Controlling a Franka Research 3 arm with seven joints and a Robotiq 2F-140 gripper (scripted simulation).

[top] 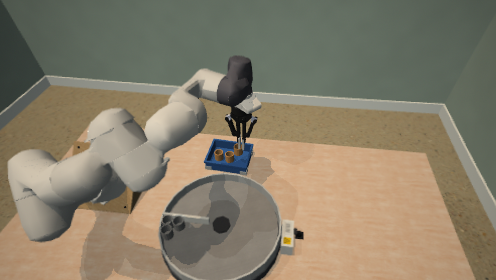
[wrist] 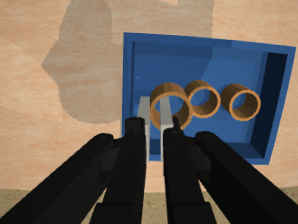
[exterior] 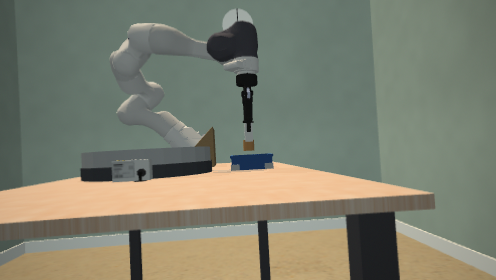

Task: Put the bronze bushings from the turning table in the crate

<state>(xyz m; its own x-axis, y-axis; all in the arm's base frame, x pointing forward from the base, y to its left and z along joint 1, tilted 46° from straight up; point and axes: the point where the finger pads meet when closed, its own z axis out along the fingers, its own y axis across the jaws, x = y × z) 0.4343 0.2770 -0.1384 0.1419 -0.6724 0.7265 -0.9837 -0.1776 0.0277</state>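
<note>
The fingers [top: 241,144] [exterior: 248,136] pinch one bronze bushing [top: 238,150] [exterior: 248,145] [wrist: 154,116] by its wall, above the crate [top: 226,167] [exterior: 251,162] [wrist: 210,42].

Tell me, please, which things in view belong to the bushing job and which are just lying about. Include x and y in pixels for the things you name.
Part of the job:
- three bronze bushings [top: 219,156] [exterior: 249,146] [wrist: 227,95]
- crate [top: 225,168] [exterior: 251,162] [wrist: 170,57]
- turning table [top: 245,202] [exterior: 150,156]
- steel bushings [top: 167,235], to stay put
- claw [top: 241,144] [exterior: 248,136] [wrist: 154,110]

Apparently not:
- white box [top: 288,231] [exterior: 131,171] beside the turning table, purpose unclear
- brown board [top: 125,204] [exterior: 213,149] by the arm's foot

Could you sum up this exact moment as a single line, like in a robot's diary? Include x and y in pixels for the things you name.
fingers [top: 241,145] [exterior: 248,139]: shut on a bronze bushing's wall | held bushing [exterior: 249,146] [wrist: 186,119]: above crate [top: 208,162] [exterior: 251,162] [wrist: 207,42] | two bronze bushings: in crate | steel bushings: on turning table [top: 250,210] [exterior: 150,156]
</note>
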